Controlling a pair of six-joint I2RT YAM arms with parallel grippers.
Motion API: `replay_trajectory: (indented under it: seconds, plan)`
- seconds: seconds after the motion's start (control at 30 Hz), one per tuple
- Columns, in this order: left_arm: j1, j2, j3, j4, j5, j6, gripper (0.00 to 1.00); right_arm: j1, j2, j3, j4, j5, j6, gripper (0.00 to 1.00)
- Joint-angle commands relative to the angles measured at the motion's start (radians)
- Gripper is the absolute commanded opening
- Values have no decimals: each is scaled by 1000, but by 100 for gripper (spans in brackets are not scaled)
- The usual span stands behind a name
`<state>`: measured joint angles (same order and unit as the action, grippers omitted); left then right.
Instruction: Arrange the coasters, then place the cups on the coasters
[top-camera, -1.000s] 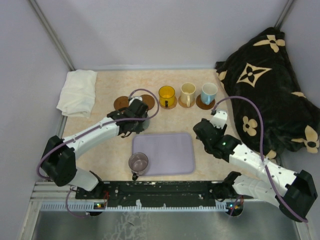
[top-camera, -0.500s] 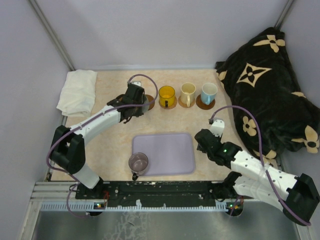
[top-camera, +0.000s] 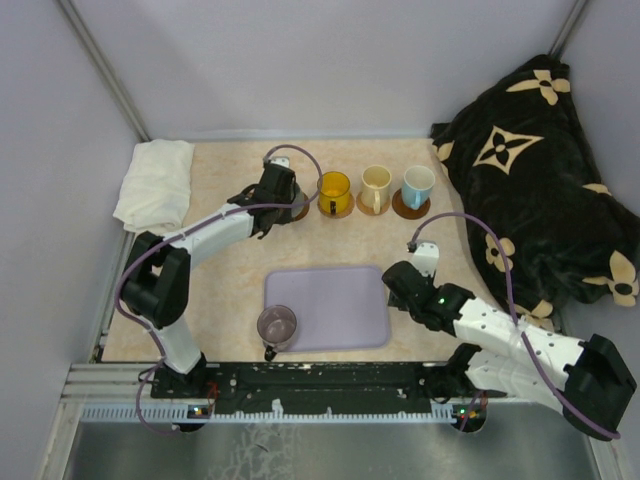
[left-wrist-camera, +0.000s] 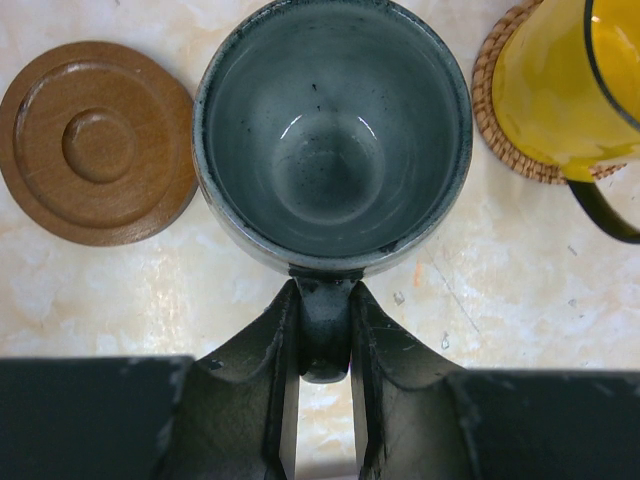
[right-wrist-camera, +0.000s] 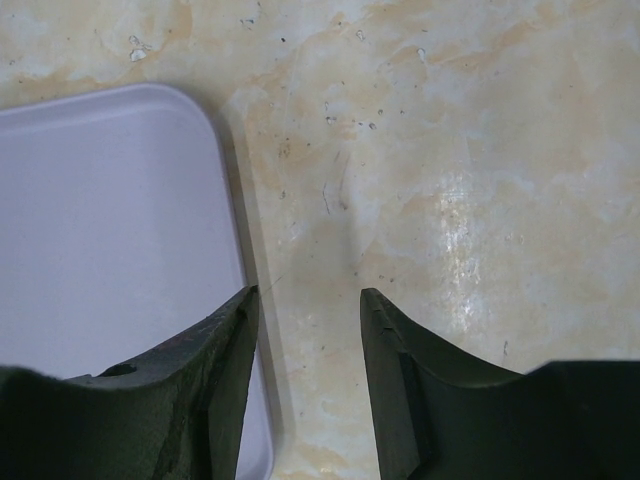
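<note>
Done: yellow cup (top-camera: 333, 190), cream cup (top-camera: 376, 184), blue cup (top-camera: 418, 183) on coasters (top-camera: 401, 209) — left hand (left-wrist-camera: 322, 305) clenched on grey-green cup (left-wrist-camera: 330, 130) handle beside bare coaster (left-wrist-camera: 97, 142), right hand (right-wrist-camera: 305, 300) released, empty — mauve cup (top-camera: 277, 326) unplaced.

top camera looks down from high behind the near edge over the whole tabletop (top-camera: 225, 290), which takes in both close, downward wrist views: left on the grey-green cup (left-wrist-camera: 335, 130), right on the tray (right-wrist-camera: 100, 250) edge.

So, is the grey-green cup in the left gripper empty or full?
Empty: the grey-green cup shows its bare glazed bottom, no liquid.
</note>
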<state>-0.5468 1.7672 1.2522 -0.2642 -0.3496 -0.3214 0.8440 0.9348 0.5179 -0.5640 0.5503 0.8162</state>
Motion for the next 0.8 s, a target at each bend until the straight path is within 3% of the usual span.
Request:
replay_trajectory:
  seconds: [0.0,0.77]
  plan:
    - [4,5,71,137,-44,-23,0,12,10,18,36,7,20,46]
    - [2,72,75,211,-42,-84,0,14,13,-3,41,2,19,45]
